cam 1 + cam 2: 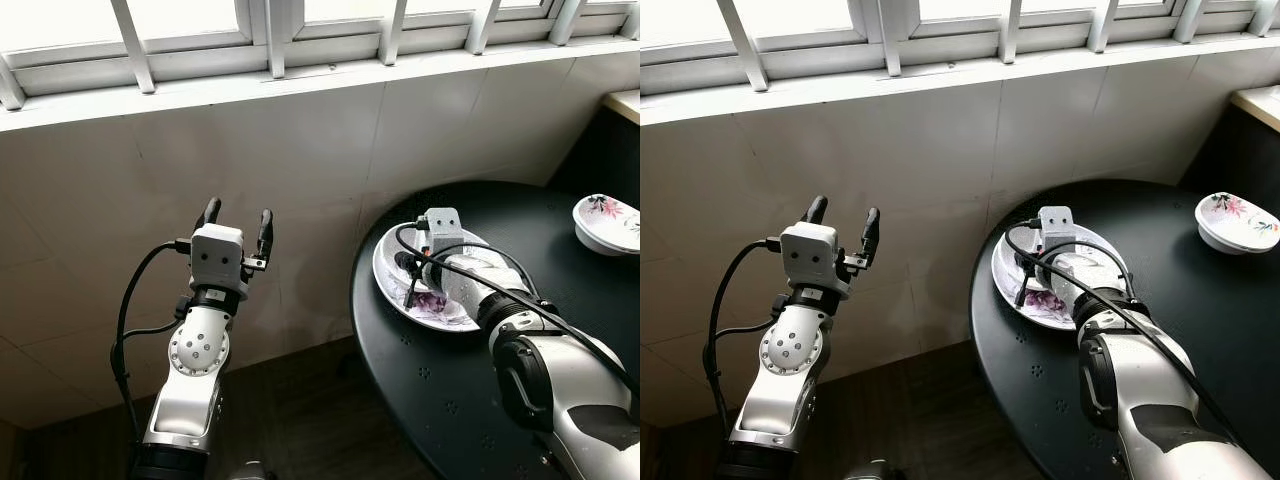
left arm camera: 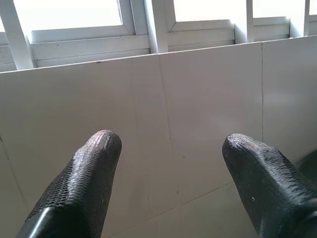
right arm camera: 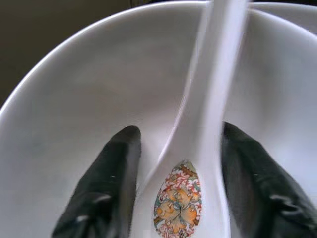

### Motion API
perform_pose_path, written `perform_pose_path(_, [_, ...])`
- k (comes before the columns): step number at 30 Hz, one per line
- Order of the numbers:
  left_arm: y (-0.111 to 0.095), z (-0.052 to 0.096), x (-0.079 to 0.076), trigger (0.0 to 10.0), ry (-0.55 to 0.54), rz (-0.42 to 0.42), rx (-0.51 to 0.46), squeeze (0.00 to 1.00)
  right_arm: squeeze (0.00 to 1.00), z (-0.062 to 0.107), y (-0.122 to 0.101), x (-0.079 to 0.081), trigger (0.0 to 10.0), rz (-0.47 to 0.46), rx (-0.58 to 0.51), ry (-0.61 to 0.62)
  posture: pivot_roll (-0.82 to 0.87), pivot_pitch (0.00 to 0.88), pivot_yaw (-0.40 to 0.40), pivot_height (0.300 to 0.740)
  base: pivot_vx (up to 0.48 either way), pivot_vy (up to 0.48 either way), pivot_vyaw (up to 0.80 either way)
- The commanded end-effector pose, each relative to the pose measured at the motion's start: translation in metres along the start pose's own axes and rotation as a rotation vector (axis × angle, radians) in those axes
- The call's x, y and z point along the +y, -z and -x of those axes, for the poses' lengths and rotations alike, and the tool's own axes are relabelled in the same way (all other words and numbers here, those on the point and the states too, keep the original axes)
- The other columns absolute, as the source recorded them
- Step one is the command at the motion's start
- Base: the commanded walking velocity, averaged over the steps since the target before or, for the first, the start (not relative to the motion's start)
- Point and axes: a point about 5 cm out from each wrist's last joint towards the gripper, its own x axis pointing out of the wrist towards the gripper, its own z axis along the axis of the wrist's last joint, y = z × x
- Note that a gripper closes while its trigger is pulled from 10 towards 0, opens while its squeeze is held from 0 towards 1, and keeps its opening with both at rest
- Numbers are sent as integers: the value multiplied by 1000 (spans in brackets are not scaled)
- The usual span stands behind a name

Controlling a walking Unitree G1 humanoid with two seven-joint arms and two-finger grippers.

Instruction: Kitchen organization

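The right gripper [image 3: 178,183] was down inside a plain white bowl on a plate with a purple flower print [image 1: 395,285], which sat near the left edge of a round black surface [image 1: 480,410]. Its fingers [image 3: 106,188] stood apart on either side of a white ceramic soup spoon with an orange and red floral motif [image 3: 198,163]; in the right wrist view the spoon lay between them with its handle running away towards the far rim, and one finger looked close to touching the spoon's edge, though I could not tell whether it did. They were not clamped on it.

Judged from this, the organising was at an early stage: the spoon seemed to be the item in hand, about to be gripped but not yet lifted, and the bowl itself was not yet put away. A second white bowl with pink flowers on its rim [image 1: 607,222] stood well apart on the far right of the surface, untouched (where either piece is meant to end up, the pictures did not show).

The left gripper [image 1: 237,228] was raised off to the side of the surface, pointing at a white tiled wall [image 1: 150,180] below a white-framed window [image 1: 270,40], its fingers spread and holding nothing.

No brand, label or readable writing appeared anywhere; the only markings were the floral decorations on the crockery
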Motion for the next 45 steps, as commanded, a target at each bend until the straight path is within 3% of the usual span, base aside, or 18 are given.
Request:
perform_pose_path(1, [-2, -1, 0, 10000, -6, -8, -6, 0, 0, 0, 2, -2, 0, -24, 9, 6, 77, 25, -75, 740, 0, 0, 0])
perform_pose_path(12, [-2, -1, -1, 10000, -6, -6, -4, 0, 0, 1, -6, -4, 0, 64, -42, 35, 74, 25, -76, 740, 0, 0, 0])
perform_pose_path(16, [-2, 0, 0, 10000, -8, -7, -3, 0, 0, 3, -23, -4, 0, 157, -134, 76, 74, 27, -75, 740, 0, 0, 0])
perform_pose_path(21, [-1, 0, 0, 10000, -4, -10, -1, 0, 0, 7, -49, 8, 0, 244, -280, 73, 71, 24, -69, 740, 0, 0, 0])
perform_pose_path(29, [-1, 0, -1, 10000, 2, -14, 0, 0, 0, 14, -67, 28, 0, 238, -487, 30, 71, 20, -64, 740, 0, 0, 0])
perform_pose_path(36, [0, 1, 2, 10000, -17, -7, 5, 0, 0, 35, -75, 44, 0, 210, -741, -62, 65, 10, -65, 740, 0, 0, 0])
perform_pose_path(41, [2, 1, 3, 10000, -26, 14, 15, 0, 0, 44, -67, 46, 0, 196, -781, -76, 59, 6, -63, 740, 0, 0, 0])
perform_pose_path(45, [5, -1, 0, 10000, 1, 37, 46, 0, 0, 51, -51, 40, 0, 122, -783, -63, 55, 3, -55, 740, 0, 240, 800])
